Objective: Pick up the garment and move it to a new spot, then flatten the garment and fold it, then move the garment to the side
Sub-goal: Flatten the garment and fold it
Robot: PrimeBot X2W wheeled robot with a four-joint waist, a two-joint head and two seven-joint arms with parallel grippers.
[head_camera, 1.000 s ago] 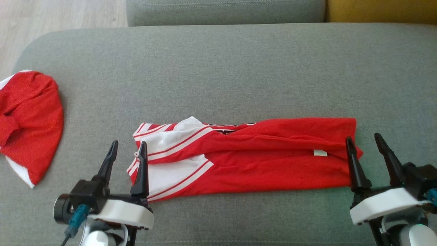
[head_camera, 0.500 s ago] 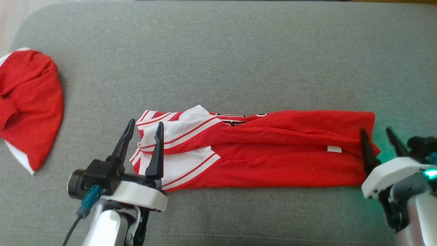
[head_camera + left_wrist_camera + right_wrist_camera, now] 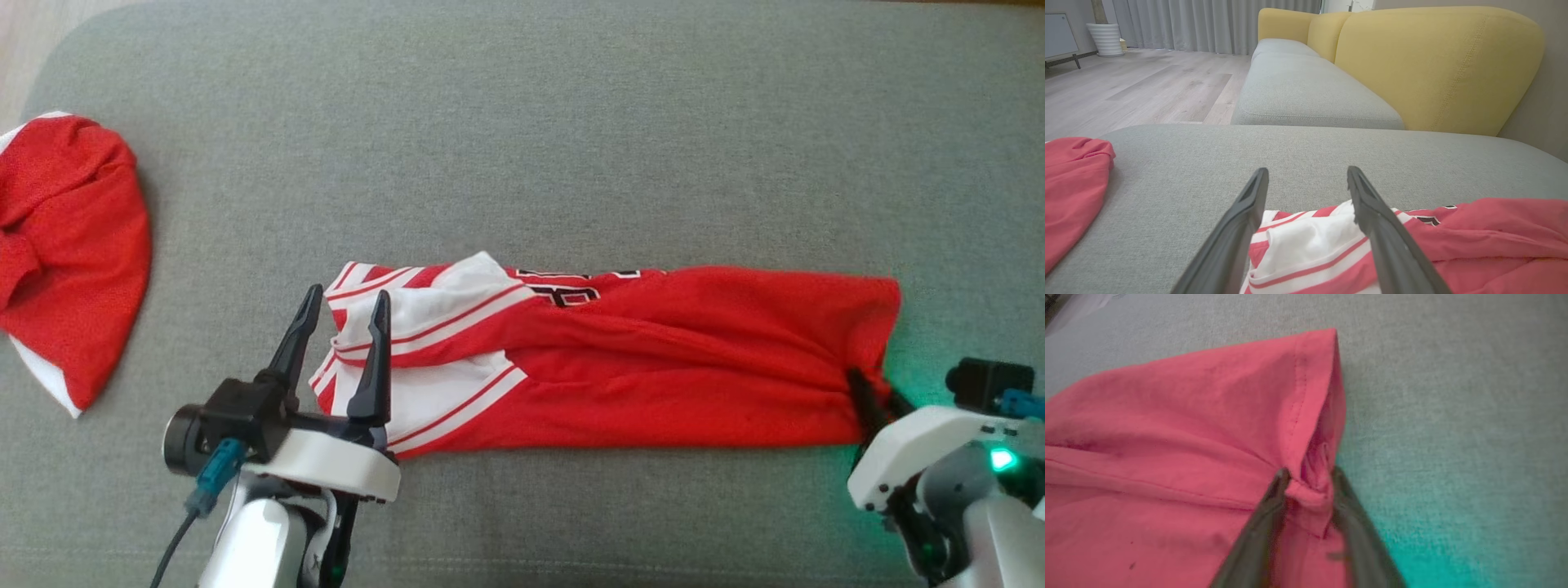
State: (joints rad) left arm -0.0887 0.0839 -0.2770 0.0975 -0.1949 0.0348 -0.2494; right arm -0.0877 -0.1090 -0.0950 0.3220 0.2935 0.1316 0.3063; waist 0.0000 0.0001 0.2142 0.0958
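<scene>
The garment (image 3: 653,367) lies on the grey cushion (image 3: 522,163), folded into 1 long band. The right gripper (image 3: 1310,472) pinches its hem corner; the left gripper (image 3: 349,291), fully spread, straddles the striped end. Likely remaining: cross-fold, move aside.

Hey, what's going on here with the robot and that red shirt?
A two-armed robot is working on a red jersey laid out on a grey cushion. Its right end effector pinches the jersey's red corner, while the left end effector stands open over the white striped end, not gripping yet. Another red garment lies to the left.
</scene>
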